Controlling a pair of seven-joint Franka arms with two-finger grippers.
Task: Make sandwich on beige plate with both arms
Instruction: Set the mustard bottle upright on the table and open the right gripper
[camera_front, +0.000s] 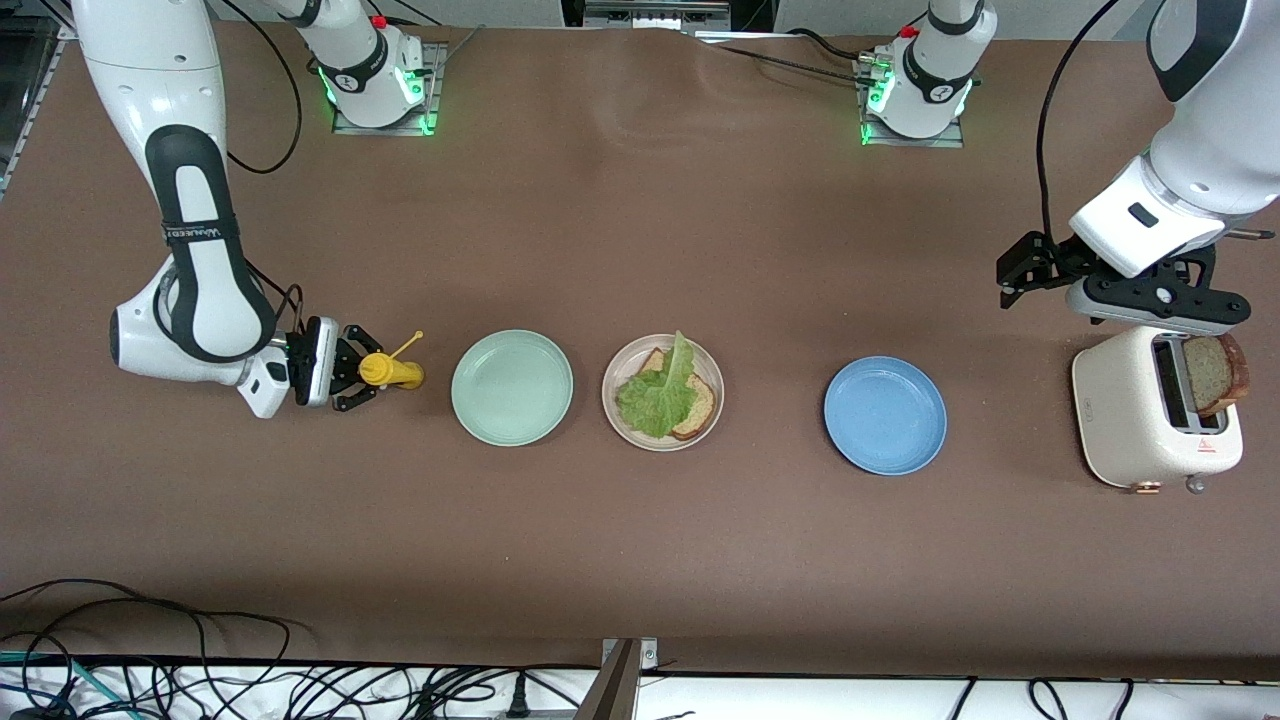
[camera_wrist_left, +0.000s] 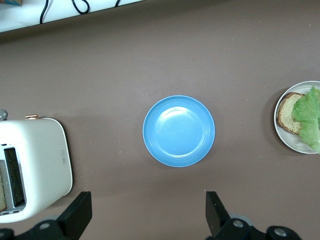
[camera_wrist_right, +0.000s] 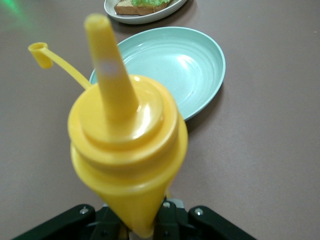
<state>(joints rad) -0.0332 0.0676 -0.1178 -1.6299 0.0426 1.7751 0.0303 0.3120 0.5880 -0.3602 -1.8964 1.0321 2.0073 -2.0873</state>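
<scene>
The beige plate (camera_front: 611, 398) lies mid-table, holding a brown bread slice (camera_front: 701, 405) with a green lettuce leaf (camera_front: 660, 393) on top. A second bread slice (camera_front: 1214, 373) stands in a slot of the cream toaster (camera_front: 1130, 420) at the left arm's end. Over the toaster hangs my left gripper (camera_front: 1160, 303), open and empty; its wrist view shows its fingers (camera_wrist_left: 76, 216) wide apart above bare table. At the right arm's end, my right gripper (camera_front: 350, 378) is shut on a yellow squeeze bottle (camera_front: 392, 372), whose nozzle (camera_wrist_right: 107, 65) is uncapped.
A mint-green plate (camera_front: 511, 387) lies between the bottle and the beige plate. A blue plate (camera_front: 885, 415) lies between the beige plate and the toaster. Both are empty. Cables run along the table edge nearest the front camera.
</scene>
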